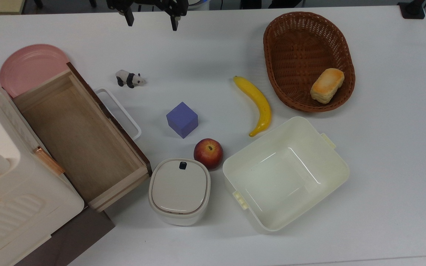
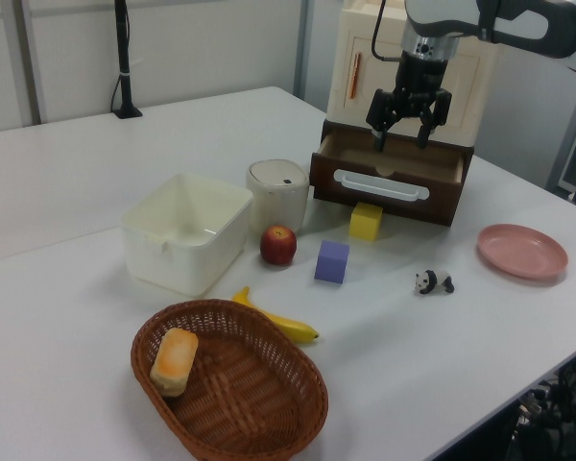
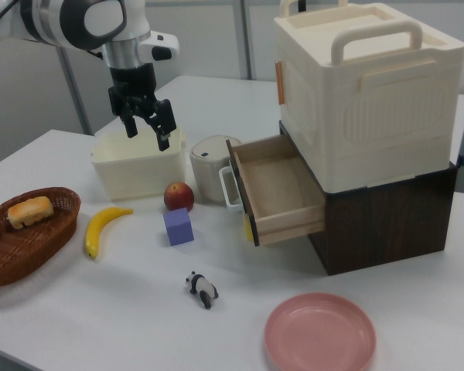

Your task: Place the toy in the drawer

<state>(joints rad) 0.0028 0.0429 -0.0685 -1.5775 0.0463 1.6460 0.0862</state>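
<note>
The toy [image 1: 130, 78], a tiny black-and-white panda, stands on the white table just off the drawer's front, seen too in the left view [image 2: 433, 282] and the right view [image 3: 203, 289]. The drawer [image 1: 76, 136] is pulled open from the cream cabinet, and its light-wood floor is bare. Its dark front carries a white loop handle [image 2: 381, 184], and the right view looks into the open box [image 3: 274, 185]. My gripper [image 1: 152, 20] hangs open and empty high over the table near the top view's top edge, well apart from the toy [image 2: 401, 139] [image 3: 147, 133].
A purple cube [image 1: 182, 119], a banana [image 1: 257, 104] and an apple [image 1: 208, 153] lie mid-table. A wicker basket [image 1: 301, 29] holds a bread roll [image 1: 327, 85]. A cream tub [image 1: 331, 173], a lidded white container [image 1: 179, 190] and a pink plate [image 1: 31, 66] stand around. A yellow cube [image 2: 367, 221] sits below the drawer.
</note>
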